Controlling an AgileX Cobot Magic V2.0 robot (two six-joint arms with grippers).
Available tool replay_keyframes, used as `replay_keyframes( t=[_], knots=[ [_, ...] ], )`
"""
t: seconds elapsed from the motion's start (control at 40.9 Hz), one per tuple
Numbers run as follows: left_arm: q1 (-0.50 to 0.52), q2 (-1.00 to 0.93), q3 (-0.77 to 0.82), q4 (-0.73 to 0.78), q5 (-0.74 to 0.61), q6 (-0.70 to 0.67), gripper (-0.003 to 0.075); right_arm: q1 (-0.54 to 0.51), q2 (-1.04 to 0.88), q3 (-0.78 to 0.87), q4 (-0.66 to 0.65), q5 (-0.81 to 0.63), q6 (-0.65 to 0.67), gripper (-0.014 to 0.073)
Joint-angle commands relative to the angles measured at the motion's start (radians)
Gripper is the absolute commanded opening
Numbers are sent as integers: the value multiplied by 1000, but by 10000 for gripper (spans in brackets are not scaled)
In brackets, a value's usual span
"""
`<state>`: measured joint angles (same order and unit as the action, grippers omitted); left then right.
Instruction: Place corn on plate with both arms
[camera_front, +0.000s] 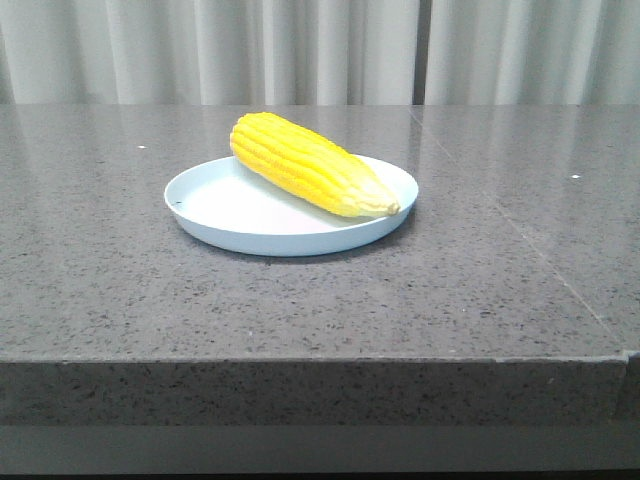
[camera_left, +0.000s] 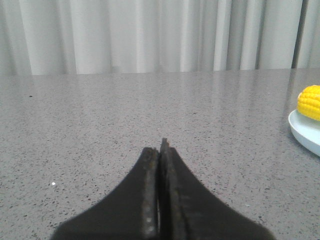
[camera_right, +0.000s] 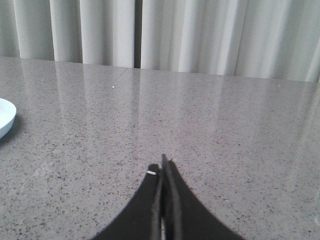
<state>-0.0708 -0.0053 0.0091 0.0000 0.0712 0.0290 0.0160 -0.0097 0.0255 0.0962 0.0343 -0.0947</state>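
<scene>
Resting diagonally across the plate (camera_front: 230, 215), corn (camera_front: 310, 165) sits well apart from both claws; left gripper (camera_left: 161, 150) and right gripper (camera_right: 164, 167) pressed together, empty; left seemingly nearer.

right tool (camera_right: 163, 167) closed, empty | plate (camera_right: 5, 116) rim well apart

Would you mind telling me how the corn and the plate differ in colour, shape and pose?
The corn is bright yellow; the plate is pale blue-white. The corn is long, ribbed with kernel rows and tapers to a paler tip, while the plate is round, smooth and shallow. The corn lies at a slant across the plate, its tip near the rim on the right; the plate sits flat on the grey speckled table. Neither is touched by a tool.
</scene>
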Motion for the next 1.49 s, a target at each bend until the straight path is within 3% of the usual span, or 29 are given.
replay_keyframes(
  t=[0.0, 1.467],
  knots=[
    [2, -17, 24, -7, -85, 3, -20, -5, -18, -21, -12, -91, 49, -67],
    [41, -17, 24, -7, -85, 3, -20, -5, -18, -21, -14, -97, 73, -67]
  ],
)
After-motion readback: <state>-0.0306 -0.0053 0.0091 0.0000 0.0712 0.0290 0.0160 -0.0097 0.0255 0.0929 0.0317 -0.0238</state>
